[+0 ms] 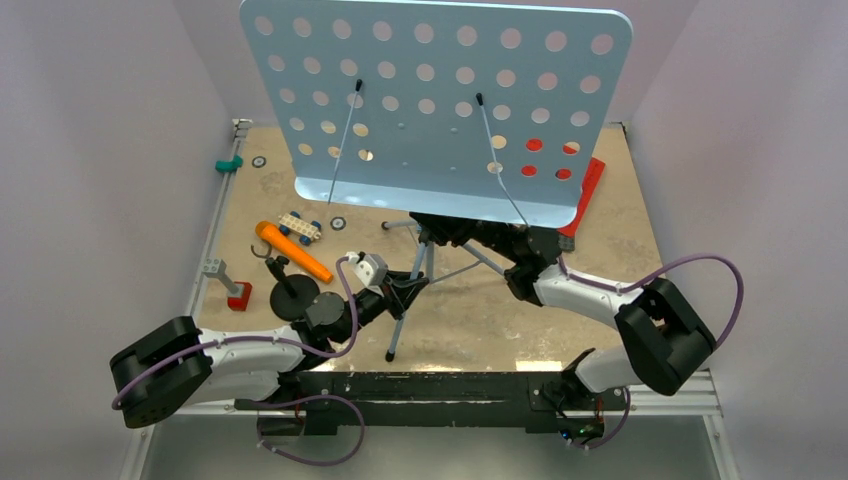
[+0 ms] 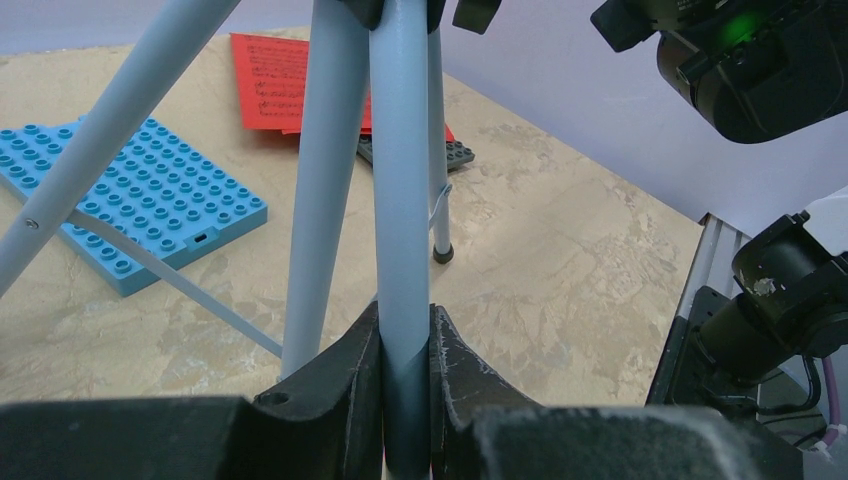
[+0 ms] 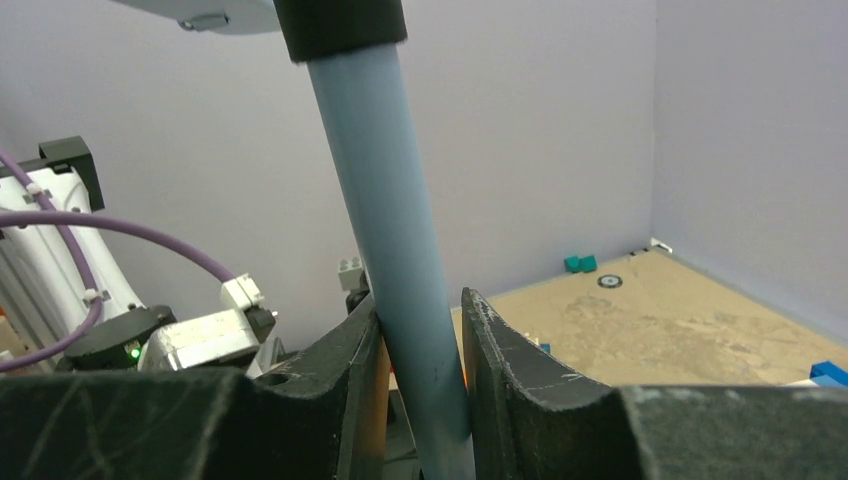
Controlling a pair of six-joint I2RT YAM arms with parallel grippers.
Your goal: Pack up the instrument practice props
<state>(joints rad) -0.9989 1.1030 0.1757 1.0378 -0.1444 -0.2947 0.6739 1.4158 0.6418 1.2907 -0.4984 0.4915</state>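
The pale-blue perforated music stand [image 1: 430, 100] stands upright mid-table on its grey tripod legs [image 1: 405, 320]. My left gripper [image 1: 408, 285] is shut on one grey tube [image 2: 403, 200] low on the tripod. My right gripper [image 1: 437, 226] is shut on the stand's pole [image 3: 390, 200] just under the desk. The orange toy microphone [image 1: 292, 250] lies on the table to the left, beside its short black round-based stand [image 1: 295, 296]. Red sheet-music pages [image 1: 590, 190] lie behind the stand at the right; they also show in the left wrist view [image 2: 275, 85].
A small wheeled brick car [image 1: 300, 227] sits by the microphone. A blue studded plate [image 2: 130, 200] and a grey plate [image 2: 458, 152] lie under the stand. A red and grey brick piece [image 1: 232, 290] and a teal piece [image 1: 230, 163] sit at the left edge.
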